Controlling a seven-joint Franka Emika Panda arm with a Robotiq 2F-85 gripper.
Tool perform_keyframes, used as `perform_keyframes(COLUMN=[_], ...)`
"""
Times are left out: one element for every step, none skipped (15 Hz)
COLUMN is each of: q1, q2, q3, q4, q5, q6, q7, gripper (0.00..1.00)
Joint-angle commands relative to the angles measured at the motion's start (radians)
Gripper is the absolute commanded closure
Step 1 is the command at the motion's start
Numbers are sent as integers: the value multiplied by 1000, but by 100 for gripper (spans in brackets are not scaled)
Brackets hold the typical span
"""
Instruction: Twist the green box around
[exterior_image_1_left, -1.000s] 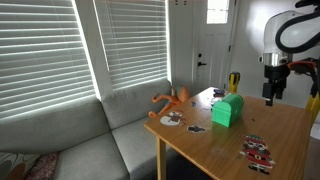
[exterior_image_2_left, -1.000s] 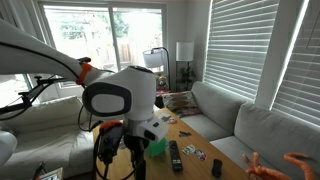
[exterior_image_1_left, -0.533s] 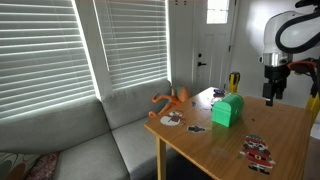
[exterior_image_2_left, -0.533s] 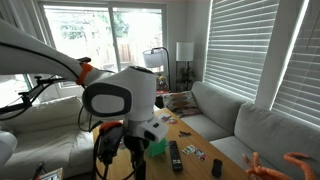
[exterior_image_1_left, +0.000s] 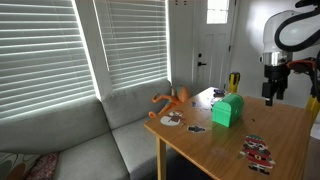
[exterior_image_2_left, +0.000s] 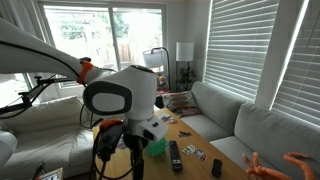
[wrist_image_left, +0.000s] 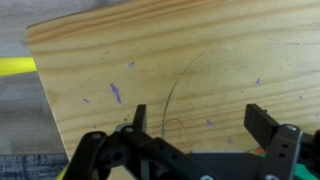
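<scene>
The green box stands on the wooden table, near its middle. In an exterior view only a green corner of it shows behind the arm. My gripper hangs above the table, to the right of the box and apart from it. In the wrist view the gripper is open and empty over bare wood, and only a green edge of the box shows at the bottom right.
An orange starfish-shaped toy lies on the grey sofa by the table's edge. Cards and small flat items lie on the table. A black remote lies near the box. A yellow object stands behind.
</scene>
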Motion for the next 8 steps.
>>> perform_keyframes(q1=[17,22,24,26,30,32,35,36], q2=[-11,-15,-13,-8,1,7,15,20], q3=[22,29,37,46,56,66,72,81], q4=[72,95,119,146,174,196,217,228], q5=[84,103,115,123,134,143,157,174], q6=[-138,-179,-214,-254,-292,-312,-332,-321], q7=[99,124,164,207,254,305,340,396], gripper=[0,0,0,0,0,0,0,0])
